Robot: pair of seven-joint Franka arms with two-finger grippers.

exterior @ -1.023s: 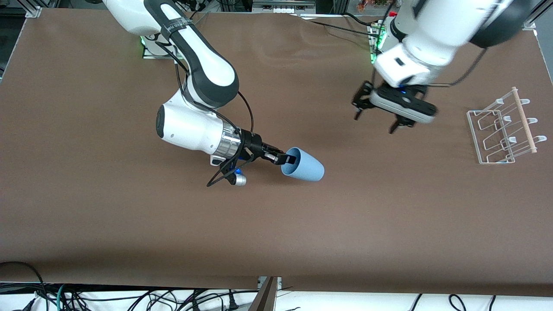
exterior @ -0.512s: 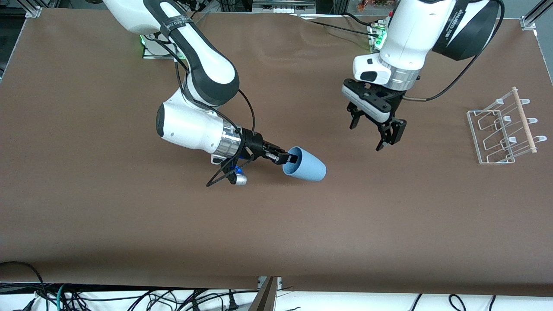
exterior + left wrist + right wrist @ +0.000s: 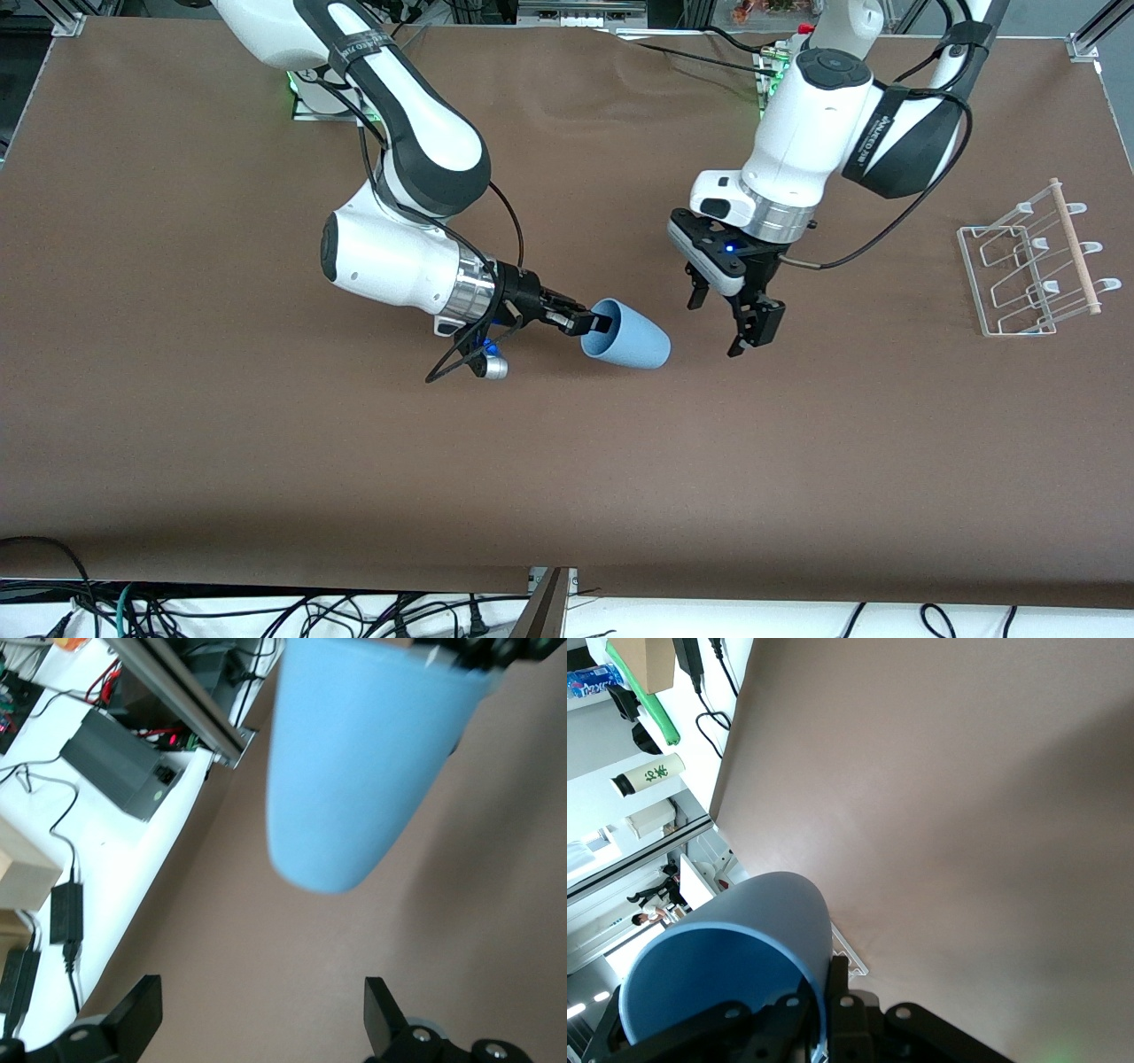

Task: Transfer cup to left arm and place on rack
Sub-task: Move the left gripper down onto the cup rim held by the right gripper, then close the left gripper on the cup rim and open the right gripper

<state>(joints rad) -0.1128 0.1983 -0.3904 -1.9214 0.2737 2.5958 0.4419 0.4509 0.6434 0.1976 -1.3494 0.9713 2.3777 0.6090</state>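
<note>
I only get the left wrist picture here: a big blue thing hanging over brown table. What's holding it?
Observer: The right gripper pinches the cup at its rim, one finger inside the mouth.
Operator: And those two black prongs at the edge of my picture?
Observer: They're the left gripper, open, in the air beside the cup's closed end, not touching it.
Operator: Where does the cup go afterwards?
Observer: Probably the rack, a white wire frame with a wooden rod, standing at the left arm's end of the table.
</note>
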